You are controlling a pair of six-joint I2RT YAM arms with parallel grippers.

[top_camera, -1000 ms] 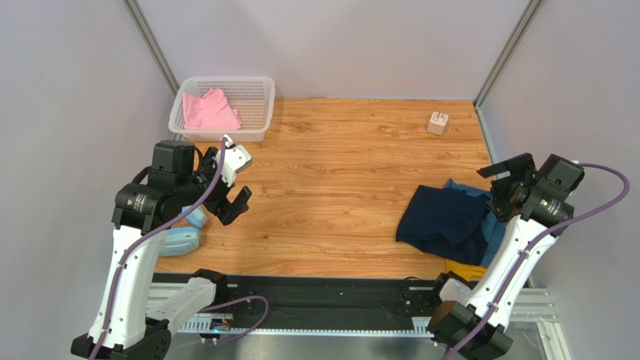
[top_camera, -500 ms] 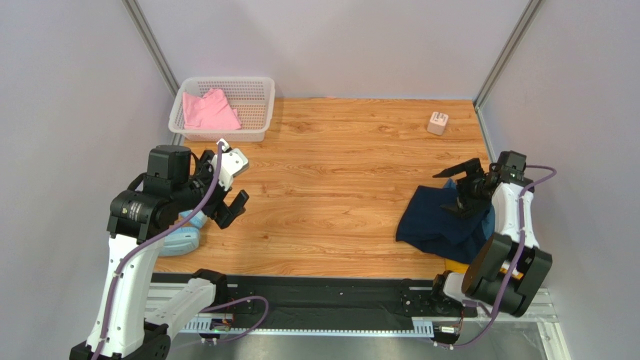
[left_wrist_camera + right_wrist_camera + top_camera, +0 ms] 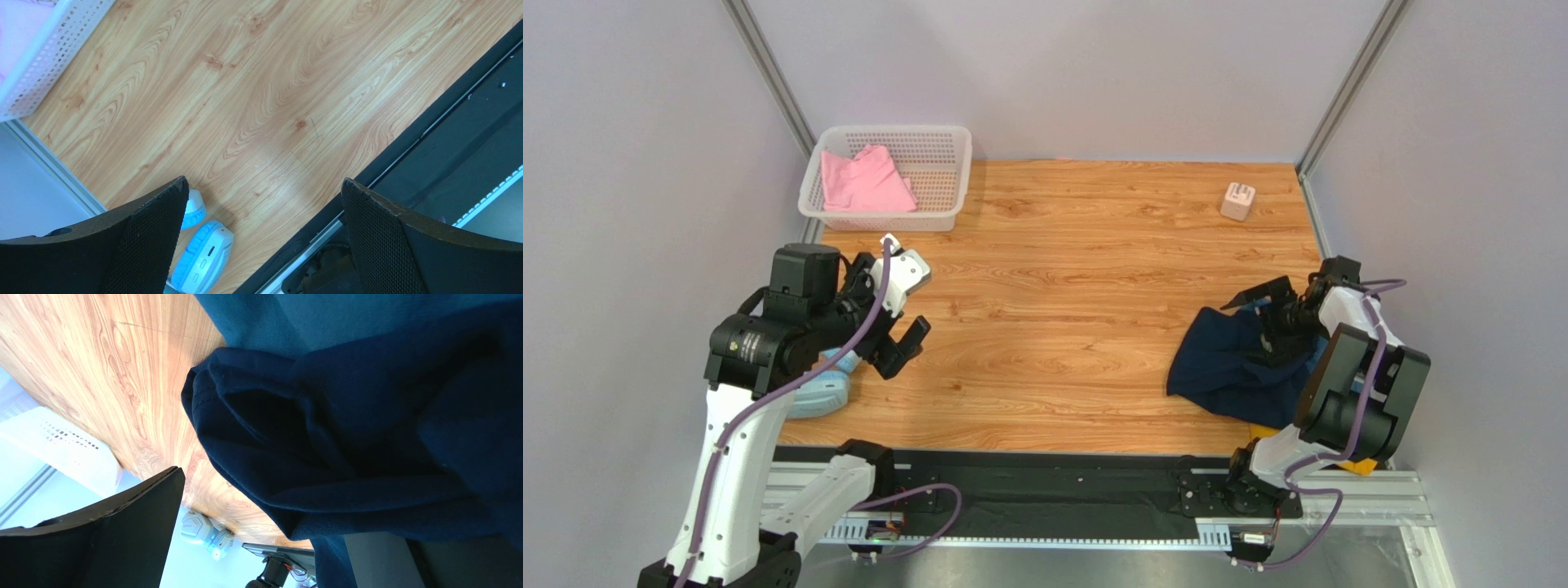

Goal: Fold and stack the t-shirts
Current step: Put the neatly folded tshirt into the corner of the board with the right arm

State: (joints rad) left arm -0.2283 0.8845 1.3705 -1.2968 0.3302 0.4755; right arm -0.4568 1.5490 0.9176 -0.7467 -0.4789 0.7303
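Observation:
The navy t-shirt [image 3: 1234, 361] lies crumpled at the table's right side, on top of a teal t-shirt [image 3: 1326, 368]. A bit of mustard yellow t-shirt [image 3: 1264, 437] shows at the near edge. A pink t-shirt [image 3: 867, 181] lies in the white basket [image 3: 891, 132]. My right gripper [image 3: 1265, 321] is low over the navy shirt's far edge, open; in the right wrist view navy folds [image 3: 368, 435] fill much of the right half of the frame and cover one finger, with teal cloth [image 3: 368, 318] above. My left gripper [image 3: 913, 304] hangs open over bare wood at the left, holding nothing.
Blue-and-white headphones [image 3: 824, 392] lie at the table's near left corner, under the left arm, and show beside the left finger [image 3: 199, 260]. A small pale cube [image 3: 1237, 200] sits at the back right. A black rail [image 3: 1038, 484] runs along the near edge.
The right arm has folded down and swung its gripper left and low onto the navy shirt, its jaws opening slightly wider. The left gripper has drifted slightly nearer.

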